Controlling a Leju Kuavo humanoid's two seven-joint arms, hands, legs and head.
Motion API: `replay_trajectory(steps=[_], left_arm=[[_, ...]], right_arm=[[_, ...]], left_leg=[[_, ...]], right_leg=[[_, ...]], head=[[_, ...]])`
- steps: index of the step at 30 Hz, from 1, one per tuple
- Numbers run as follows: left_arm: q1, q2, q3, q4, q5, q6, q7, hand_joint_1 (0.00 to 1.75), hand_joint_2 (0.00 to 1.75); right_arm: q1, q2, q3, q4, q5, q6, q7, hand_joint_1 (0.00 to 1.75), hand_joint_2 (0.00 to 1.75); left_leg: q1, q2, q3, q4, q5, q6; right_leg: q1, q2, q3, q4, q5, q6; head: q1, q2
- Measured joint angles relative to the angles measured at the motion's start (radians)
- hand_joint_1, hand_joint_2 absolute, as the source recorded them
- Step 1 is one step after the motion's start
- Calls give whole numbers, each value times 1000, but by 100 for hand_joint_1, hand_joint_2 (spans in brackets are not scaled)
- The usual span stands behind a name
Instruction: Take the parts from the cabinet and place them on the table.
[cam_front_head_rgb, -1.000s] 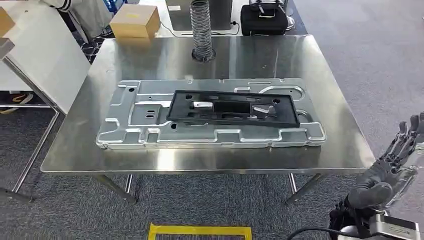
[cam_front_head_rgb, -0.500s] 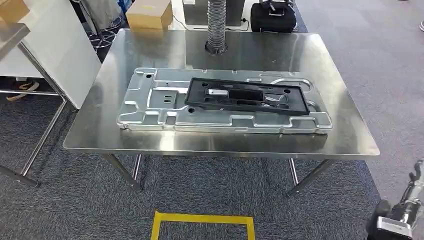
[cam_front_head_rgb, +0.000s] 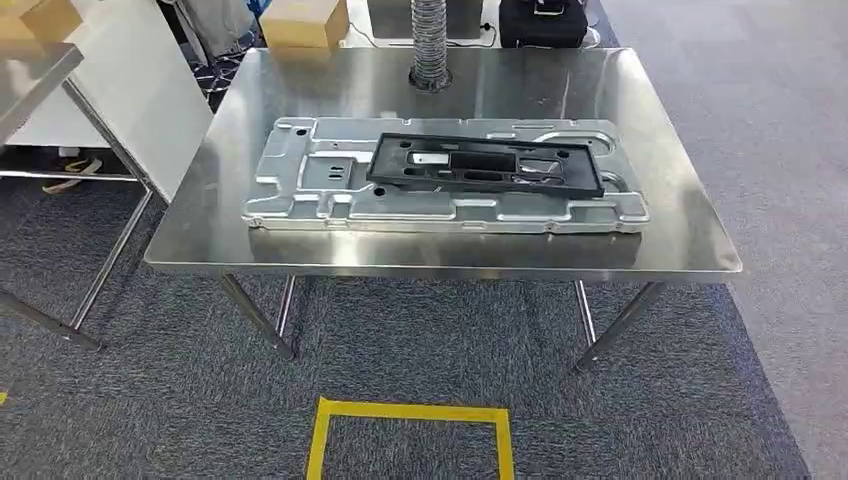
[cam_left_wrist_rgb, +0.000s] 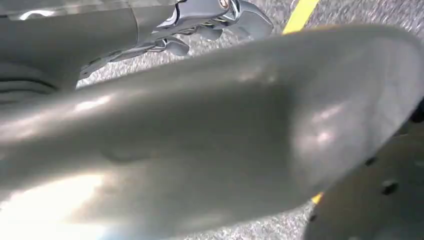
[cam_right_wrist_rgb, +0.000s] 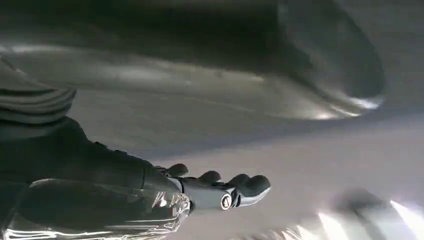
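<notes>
Your left hand (cam_left_wrist_rgb: 220, 20) is mostly hidden behind a blurred grey surface, so its grip cannot be told; your right hand (cam_right_wrist_rgb: 220, 192) hangs with fingers extended, holding nothing. The black frame part (cam_front_head_rgb: 487, 166) lies flat on the silver stamped panel (cam_front_head_rgb: 330, 195), mid-table (cam_front_head_rgb: 450, 255).

A steel table (cam_front_head_rgb: 680, 240) stands on grey carpet. A large silver stamped panel (cam_front_head_rgb: 310, 190) lies flat across its middle, a black frame (cam_front_head_rgb: 590, 182) resting on the panel's right half.
</notes>
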Motion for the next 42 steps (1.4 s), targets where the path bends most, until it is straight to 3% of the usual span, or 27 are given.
replay_trajectory(steps=[1, 2, 3, 5, 8, 9, 11, 12, 13, 14, 19, 20, 21, 24, 25, 26, 28, 29, 30, 31, 33, 34, 35, 36, 39, 40, 42], left_arm=[[-1, 0, -2, 0, 0, 0, 0, 0, 0], [-1, 0, -3, 0, 0, 0, -1, 0, 0], [-2, 0, -6, 0, 0, -1, -1, 0, 0], [-9, 3, -17, 0, 0, -6, 0, 0, 0], [-12, 2, -37, 0, 0, -15, 2, 0, 0], [-12, 1, -45, 0, 0, -18, 3, 0, 0], [-18, 0, -58, -1, 0, -18, 5, 0, 0], [-18, -1, -67, -1, 0, -18, 7, 0, 0], [-18, -1, -71, -2, 0, -18, 9, 0, 0], [-19, -2, -76, -2, 0, -18, 11, 0, 0], [-20, -2, -78, -2, 0, -18, 12, 0, 0], [-26, -2, -95, -3, 0, -17, 18, 0, 0], [-27, -2, -95, -3, 0, -16, 18, 0, 0], [-25, -2, -95, -3, 0, -14, 18, 0, 0], [-23, -2, -95, -3, 0, -14, 19, 0, 0], [-21, -2, -95, -3, 0, -14, 19, 0, 0], [-20, -2, -95, -3, 0, -14, 20, 0, 0], [-20, -2, -95, -3, 0, -14, 20, 0, 0], [-19, -2, -96, -3, 0, -14, 20, 0, 0], [-19, -2, -96, -3, 0, -14, 20, 0, 0], [-20, -2, -96, -3, 0, -14, 18, 0, 0], [-21, -1, -96, -3, 0, -14, 17, 0, 0], [-24, 1, -96, -3, 0, -14, 16, 0, 0], [-26, 2, -96, -3, 0, -14, 13, 0, 0], [-24, 2, -100, -3, 0, -14, 12, 0, 0], [-24, 1, -102, -3, 0, -14, 11, 0, 0], [-25, 0, -104, -3, 0, -14, 11, 0, 0]], right_arm=[[-3, -2, -1, 48, 34, -3, 38, 0, 0], [-8, -5, 1, 110, 90, 0, 112, 0, 0], [-16, -5, 7, 149, 127, 10, 165, 0, 0], [-25, -7, 32, 235, 205, 61, 295, 0, 0], [-37, -7, 87, 332, 323, 168, 440, 0, 0], [-38, -7, 116, 358, 356, 202, 472, 0, 0], [-39, -6, 161, 394, 397, 278, 492, 0, 0], [-41, -6, 177, 404, 405, 296, 496, 0, 0], [-44, -6, 191, 413, 410, 308, 495, 0, 0], [-47, -6, 204, 421, 416, 316, 492, 0, 0], [-49, -6, 209, 425, 418, 319, 489, 0, 0], [-69, -7, 252, 442, 436, 322, 469, 0, 0], [-71, -8, 257, 445, 439, 322, 466, 0, 0], [-73, -8, 269, 452, 444, 328, 461, 0, 0], [-76, -8, 272, 457, 447, 331, 460, 0, 0], [-79, -8, 275, 457, 448, 335, 460, 0, 0], [-77, -9, 279, 460, 453, 336, 459, 0, 0], [-77, -9, 281, 462, 453, 337, 458, 0, 0], [-78, -9, 282, 462, 454, 337, 456, 0, 0], [-78, -9, 285, 462, 454, 336, 454, 0, 0], [-78, -9, 288, 463, 454, 335, 447, 0, 0], [-79, -9, 288, 464, 454, 335, 444, 0, 0], [-80, -6, 290, 463, 455, 335, 442, 0, 0], [-80, -6, 290, 464, 455, 334, 441, 0, 0], [-79, -6, 290, 467, 455, 333, 437, 0, 0], [-80, -8, 290, 469, 455, 333, 437, 0, 0], [-79, -7, 290, 470, 455, 334, 436, 0, 0]], left_leg=[[1, 0, 33, -35, 40, -2], [2, 0, 83, -102, 80, -2], [3, 0, 147, -190, 99, 1], [-6, 0, 234, -344, 43, 12], [-11, 0, 214, -335, 57, 29], [0, 3, 208, -345, 73, 40], [0, 8, 184, -345, 94, 59], [-1, 8, 169, -344, 104, 59], [-1, 9, 155, -341, 115, 58], [-1, 11, 138, -336, 125, 56], [-1, 11, 130, -333, 130, 55], [2, 11, 47, -285, 167, 29], [2, 12, 43, -287, 178, 20], [4, 11, 37, -294, 206, -2], [10, 7, 28, -278, 172, -4], [10, 7, 13, -234, 106, -4], [12, 7, -17, -88, -15, -6], [12, 7, -27, -17, -46, -7], [12, 7, -24, 24, -38, -7], [12, 7, -5, 25, -2, -5], [8, 7, 92, -84, 80, 7], [4, 6, 157, -172, 80, 18], [-4, 7, 225, -274, 38, 32], [-3, 9, 255, -339, 19, 30], [-9, 8, 236, -346, 39, 44], [0, 14, 225, -351, 56, 49], [-1, 14, 195, -350, 80, 62]], right_leg=[[-1, 0, -16, 7, 6, 3], [-2, -1, -33, 17, 12, 5], [-2, 0, -50, 26, 17, 8], [-1, 0, -66, 39, 29, 18], [-4, 0, -67, 32, 55, 34], [0, 2, -71, 34, 55, 40], [-8, 10, -97, 103, -52, 52], [-11, 11, -116, 182, -123, 58], [-13, 12, -133, 260, -169, 62], [-15, 12, -144, 332, -187, 67], [-16, 12, -143, 351, -181, 70], [-21, 16, 113, 26, -104, 68], [-20, 17, 121, 6, -117, 56], [-17, 15, 97, 8, -94, 30], [-19, 7, 89, 6, -81, 19], [-17, 7, 74, 7, -71, 9], [-11, 5, 46, 10, -49, 3], [-7, 4, 29, 12, -37, 2], [-4, 5, 10, 17, -25, 1], [-2, 5, -9, 23, -15, 2], [2, 5, -45, 36, 3, 5], [2, 5, -56, 42, 10, 6], [5, 5, -63, 48, 17, 12], [4, 4, -66, 50, 24, 17], [1, 1, -73, 40, 58, 37], [-5, 7, -80, 49, 40, 42], [-8, 11, -107, 136, -88, 52]], head=[[1, 0], [0, 0], [0, 0], [2, 0], [1, 0], [4, 0], [8, 0], [7, 0], [7, 0], [7, 0], [7, 0], [14, 0], [12, 0], [14, 0], [12, 0], [6, 0], [-2, 0], [-2, 0], [-2, 0], [-1, 0], [-2, 0], [-2, 0], [-1, 0], [-1, 0], [0, 0], [-4, 0], [2, 0]])
